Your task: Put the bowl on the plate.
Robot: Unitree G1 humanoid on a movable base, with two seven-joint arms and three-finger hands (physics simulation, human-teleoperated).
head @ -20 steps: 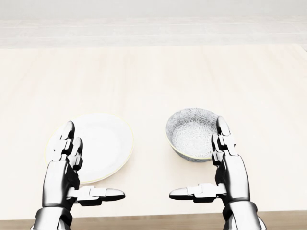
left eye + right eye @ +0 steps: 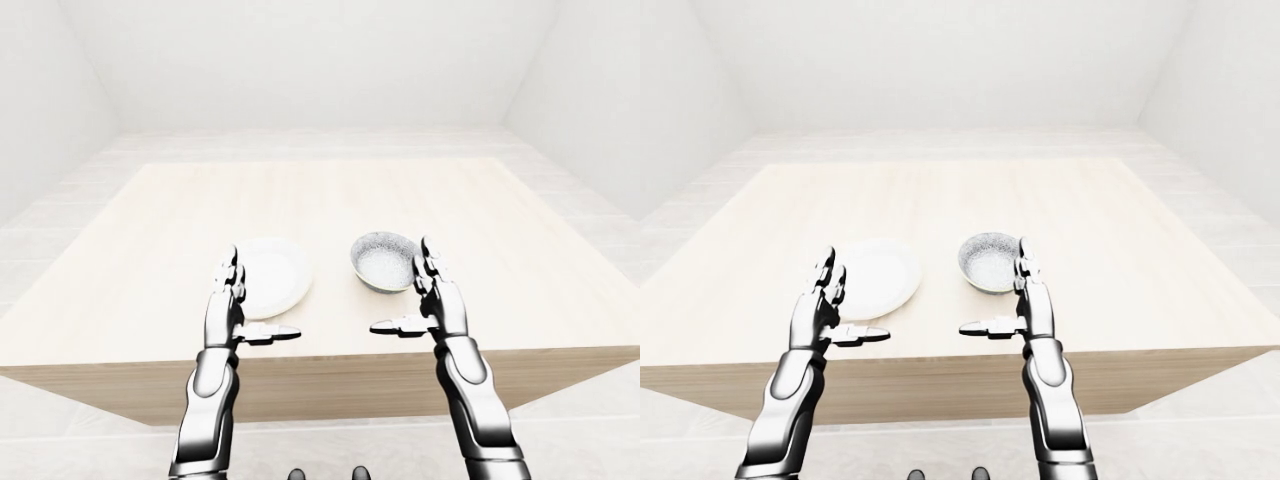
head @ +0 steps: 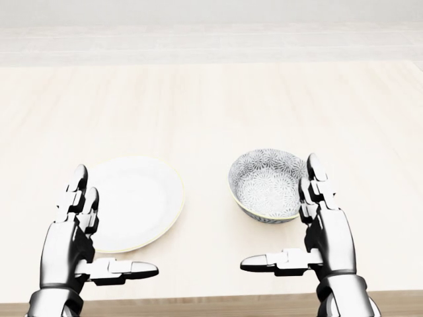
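Pale wood table (image 3: 218, 105) fills head view; eye views add white walls, tiled floor, table's near edge. Patterned bowl (image 3: 268, 181) right of centre, white plate (image 3: 135, 198) to its left, apart. Right hand (image 3: 310, 228) spread wide, fingers up beside bowl's right rim, contact unclear, thumb pointing left. Left hand (image 3: 79, 238) also wide, at plate's lower-left edge, holding nothing.

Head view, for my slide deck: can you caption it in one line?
Open left hand beside the white plate, open right hand beside the patterned bowl, on a wooden table.
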